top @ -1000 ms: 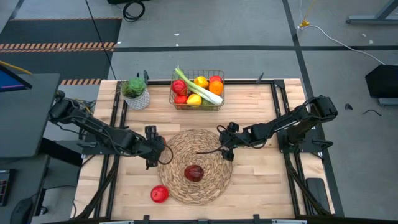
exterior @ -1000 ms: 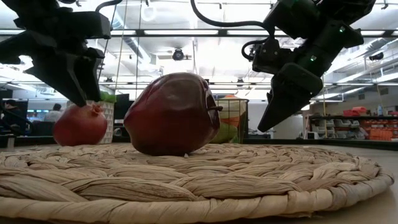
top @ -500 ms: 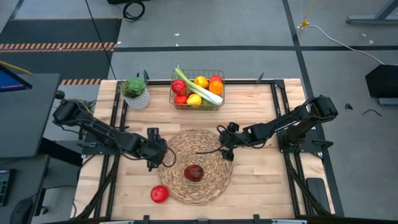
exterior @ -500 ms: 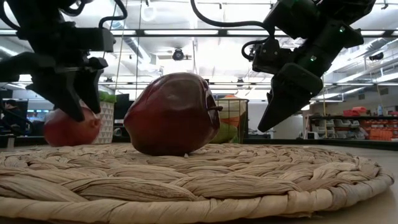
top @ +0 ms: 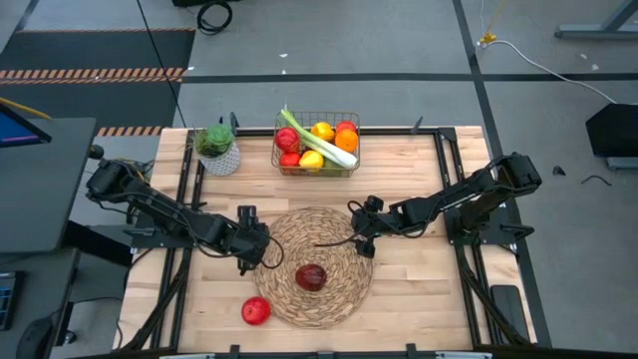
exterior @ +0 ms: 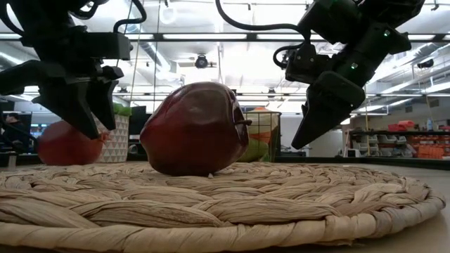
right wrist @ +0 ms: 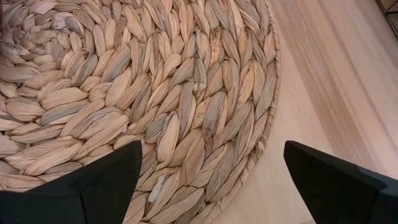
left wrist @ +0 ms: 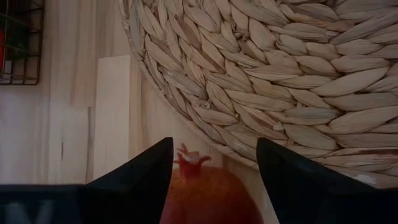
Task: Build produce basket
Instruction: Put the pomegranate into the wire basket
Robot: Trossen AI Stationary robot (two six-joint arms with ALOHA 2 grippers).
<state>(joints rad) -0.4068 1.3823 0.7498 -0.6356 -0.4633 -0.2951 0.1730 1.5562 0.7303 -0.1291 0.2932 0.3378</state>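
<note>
The wire basket (top: 356, 150) stands at the table's far middle, holding a leek (top: 321, 141), lemons, an orange and red fruit. A dark red apple (top: 311, 277) lies on the round woven mat (top: 334, 234). A red pomegranate (left wrist: 205, 193) lies on the table by the mat's left edge. It also shows in the low view (exterior: 63, 144) and is hidden under my arm in the high view. My left gripper (top: 249, 257) is open, low over it, one finger on each side. My right gripper (top: 365, 242) is open and empty above the mat's far right part. My left gripper comes from above with its fingers (left wrist: 146, 171) on either side of the pomegranate's crown end (left wrist: 186, 155). The pomegranate rests on the table. I cannot tell whether the fingers touch it.
Another red fruit (top: 256, 311) lies on the table near the mat's near left. A white pot with a green plant (top: 217, 148) stands left of the basket. Dark frame rails run along both sides of the table.
My left gripper has gone down, and a little toward the table's right, over the pomegranate. The pomegranate has shifted along the table toward the left edge.
</note>
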